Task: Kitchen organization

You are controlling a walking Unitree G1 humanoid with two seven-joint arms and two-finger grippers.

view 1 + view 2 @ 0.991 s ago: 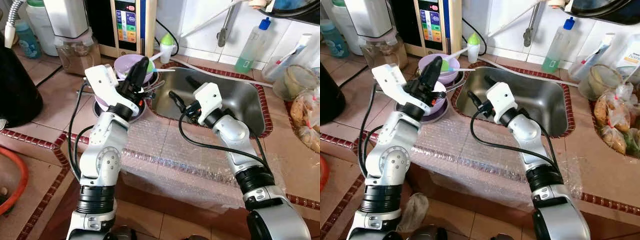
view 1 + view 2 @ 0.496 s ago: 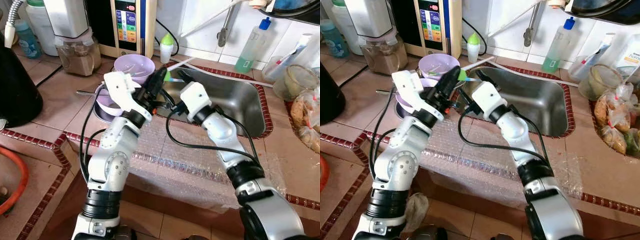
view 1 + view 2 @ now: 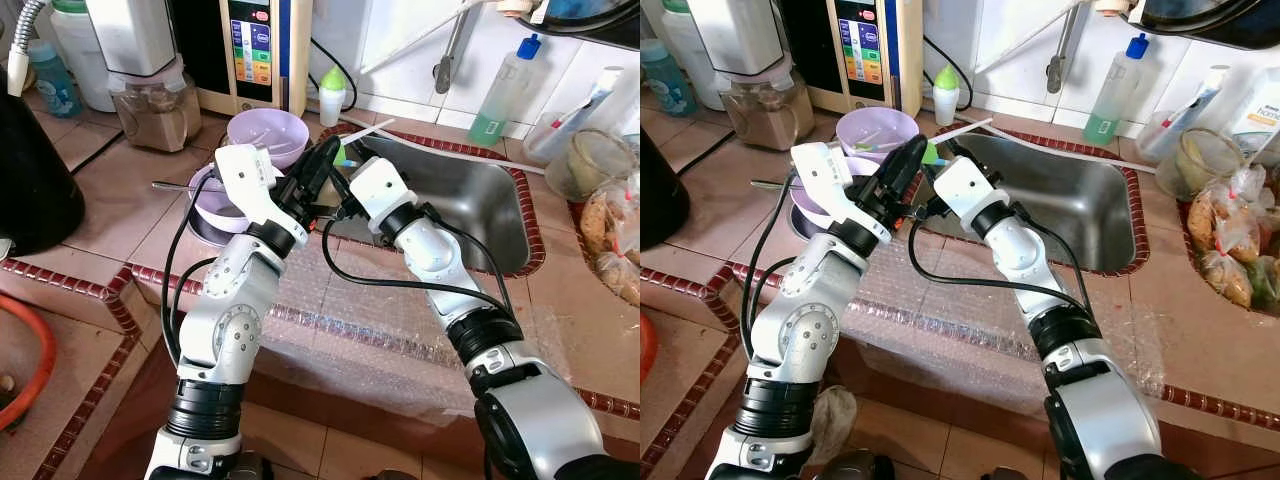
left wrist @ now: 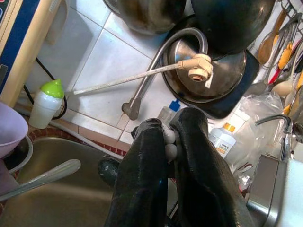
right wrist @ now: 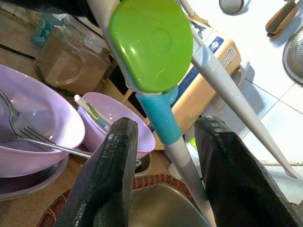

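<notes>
Wall: I see white tiles [image 3: 400, 40] behind the counter.
Counter: I see pinkish-brown tiles [image 3: 120, 190] with a dark red trim [image 3: 60, 282] along the front edge.
Sink: a shiny metal sink [image 3: 480, 200] sits in the counter near its back edge.
Tap: a curved metal tap [image 4: 156, 75] comes off the wall above the sink.
Floor: I see brown tiles [image 3: 290, 440] below the counter.
Light: bright, like daytime.

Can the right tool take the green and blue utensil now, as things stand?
Probably yes. The right tool is open, and the green and blue utensil held up by the shut left tool already passes between its fingers, over the sink's left edge. Nothing blocks it.
</notes>
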